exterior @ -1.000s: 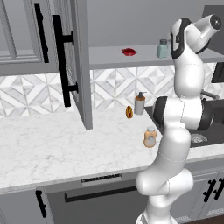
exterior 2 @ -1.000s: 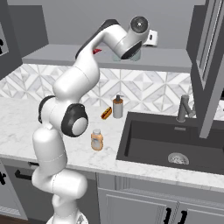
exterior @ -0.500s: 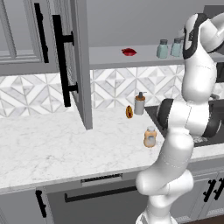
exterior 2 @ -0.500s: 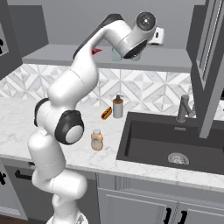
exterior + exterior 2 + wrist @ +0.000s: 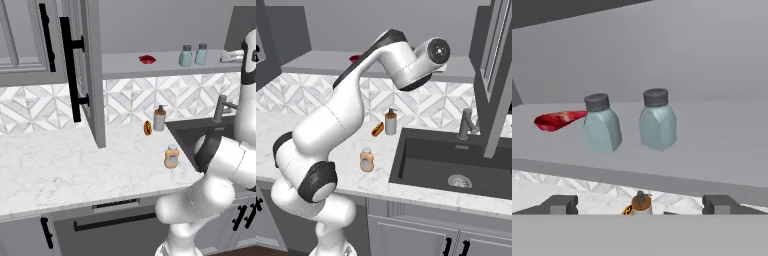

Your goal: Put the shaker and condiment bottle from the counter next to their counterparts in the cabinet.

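Teal shakers, two alike, upright side by side on the cabinet shelf (image 5: 125,65): one shaker (image 5: 657,120) just beside its twin (image 5: 601,123), with the red squat item (image 5: 554,120) further along. Gripper (image 5: 640,204) spread wide, holding nothing, level with the shelf edge. Shaker half judged done. Amber condiment bottle (image 5: 171,156) upright on the marble counter (image 5: 60,165), near the sink (image 5: 456,165), well apart from the pump dispenser (image 5: 159,118). Next: swing down, close on the bottle, lift it beside the red item
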